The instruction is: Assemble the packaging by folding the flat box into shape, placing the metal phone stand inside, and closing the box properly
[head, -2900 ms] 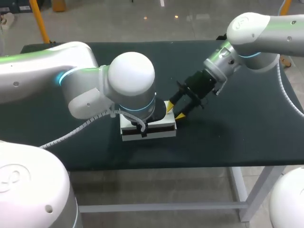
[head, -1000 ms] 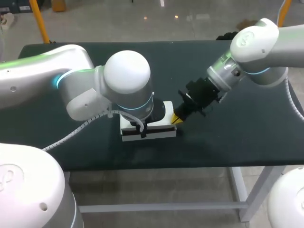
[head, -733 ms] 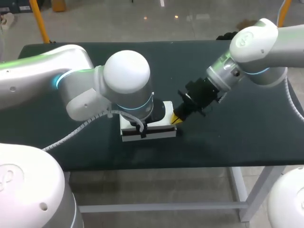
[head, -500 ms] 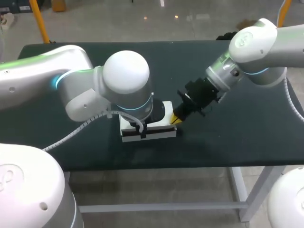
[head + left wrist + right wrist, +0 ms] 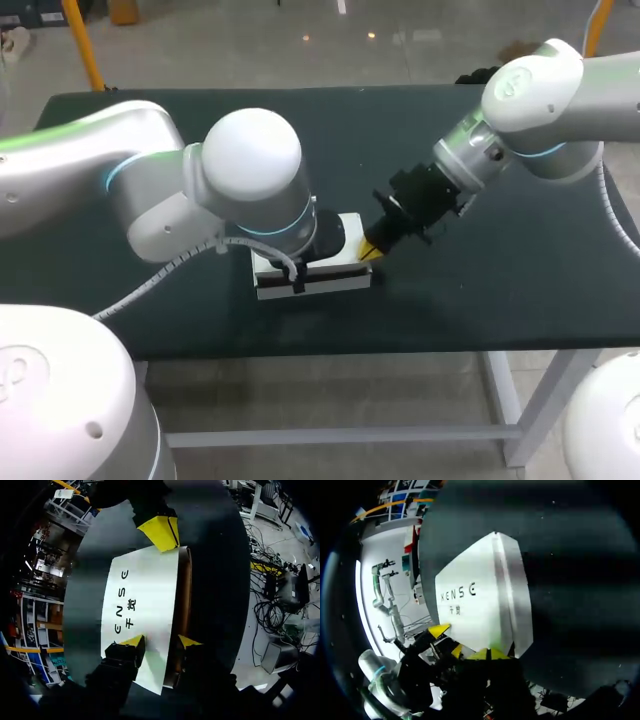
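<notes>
Box [image 5: 335,263] at table [image 5: 480,290] centre, mostly hidden under L arm [image 5: 150,190] in head view. L wrist view: L gripper [image 5: 160,641] fingers spread over lid edge, probably not clamping. R gripper [image 5: 490,654] tips together, against box end.

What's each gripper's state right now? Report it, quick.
Left gripper: open, fingers apart over the box near its edge.
Right gripper: closed, probably pinching the box wall, fingers at the box's end.
</notes>
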Action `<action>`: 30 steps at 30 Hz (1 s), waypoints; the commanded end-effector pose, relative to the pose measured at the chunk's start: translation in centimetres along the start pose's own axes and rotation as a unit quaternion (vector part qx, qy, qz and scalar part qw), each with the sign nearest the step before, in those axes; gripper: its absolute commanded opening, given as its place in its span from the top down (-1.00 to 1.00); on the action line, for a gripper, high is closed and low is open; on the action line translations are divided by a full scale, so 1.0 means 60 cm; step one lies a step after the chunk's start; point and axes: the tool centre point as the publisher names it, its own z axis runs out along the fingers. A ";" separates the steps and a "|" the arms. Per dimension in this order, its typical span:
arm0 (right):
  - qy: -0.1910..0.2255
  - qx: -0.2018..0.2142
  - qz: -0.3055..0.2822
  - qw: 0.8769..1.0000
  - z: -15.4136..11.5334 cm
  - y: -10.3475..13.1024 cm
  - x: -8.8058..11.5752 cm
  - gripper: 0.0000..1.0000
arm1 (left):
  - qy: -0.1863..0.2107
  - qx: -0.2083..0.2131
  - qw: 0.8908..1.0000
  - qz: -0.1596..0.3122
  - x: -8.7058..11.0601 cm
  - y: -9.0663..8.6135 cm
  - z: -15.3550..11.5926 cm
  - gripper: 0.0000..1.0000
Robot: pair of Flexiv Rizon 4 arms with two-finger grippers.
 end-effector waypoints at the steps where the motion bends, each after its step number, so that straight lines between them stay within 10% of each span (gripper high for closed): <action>1: 0.000 0.001 0.000 1.000 0.002 0.002 0.000 1.00 | -0.001 0.014 1.000 -0.002 0.001 0.019 -0.010 0.05; 11: 0.000 0.000 0.000 1.000 0.005 0.003 0.003 1.00 | 0.013 0.084 0.996 -0.009 -0.007 0.040 -0.052 -0.24; 15: -0.001 0.000 0.000 1.000 0.006 0.002 0.003 1.00 | 0.033 0.125 0.991 -0.025 -0.018 0.050 -0.065 0.18; 19: -0.001 0.000 0.000 1.000 0.007 0.002 0.003 1.00 | 0.056 0.146 0.987 -0.045 -0.027 0.055 -0.069 1.00; 30: -0.002 -0.001 -0.001 1.000 0.008 -0.001 0.004 1.00 | 0.120 0.140 0.980 -0.073 -0.033 0.055 -0.037 1.00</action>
